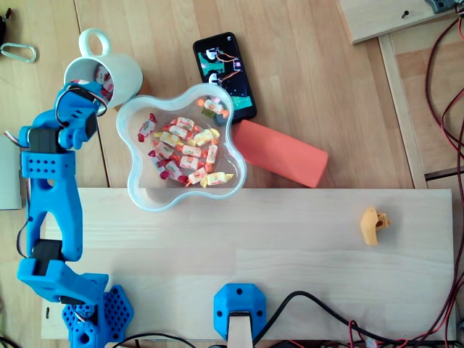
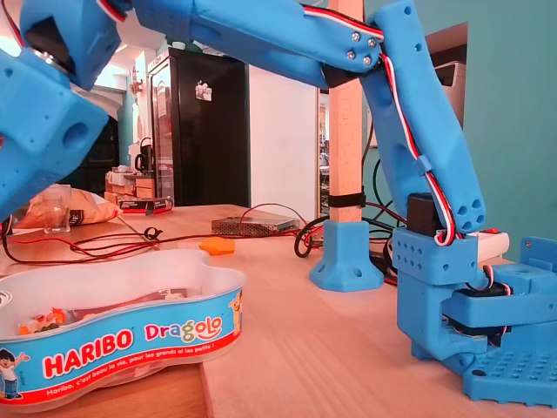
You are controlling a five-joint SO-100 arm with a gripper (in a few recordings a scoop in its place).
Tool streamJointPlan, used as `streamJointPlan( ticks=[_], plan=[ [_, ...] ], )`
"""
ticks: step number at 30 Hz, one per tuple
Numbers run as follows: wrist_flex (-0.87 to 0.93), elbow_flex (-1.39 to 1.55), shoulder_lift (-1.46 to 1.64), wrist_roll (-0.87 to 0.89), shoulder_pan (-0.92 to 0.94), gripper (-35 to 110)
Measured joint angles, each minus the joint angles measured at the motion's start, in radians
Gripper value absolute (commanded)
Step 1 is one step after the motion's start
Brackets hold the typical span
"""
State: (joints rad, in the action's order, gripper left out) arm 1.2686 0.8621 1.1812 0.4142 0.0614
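Indoors, teal wall [image 2: 522,87], mug [image 1: 122,69] on table [image 1: 304,72]

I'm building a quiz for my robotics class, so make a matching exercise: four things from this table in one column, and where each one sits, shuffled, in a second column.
Things
1. white ceramic mug
2. black smartphone with lit screen
3. small yellow plastic piece
4. orange-red rectangular block

Places, overhead view
A. alone on the pale wooden board
B. at the end of the blue arm
C. right of the clear lobed plastic sweets tub, slanted
D. by that tub's upper right edge, screen up

Pairs: 1-B, 2-D, 3-A, 4-C
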Motion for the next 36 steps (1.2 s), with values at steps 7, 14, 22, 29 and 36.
streamJointPlan(
  ticks=[7,14,22,29,36],
  plan=[
    [0.000,0.000,0.000,0.000,0.002,-1],
    [0.000,0.000,0.000,0.017,0.002,-1],
    [0.000,0.000,0.000,0.017,0.002,-1],
    [0.000,0.000,0.000,0.017,0.002,-1],
    [0.000,0.000,0.000,0.017,0.002,-1]
  ],
)
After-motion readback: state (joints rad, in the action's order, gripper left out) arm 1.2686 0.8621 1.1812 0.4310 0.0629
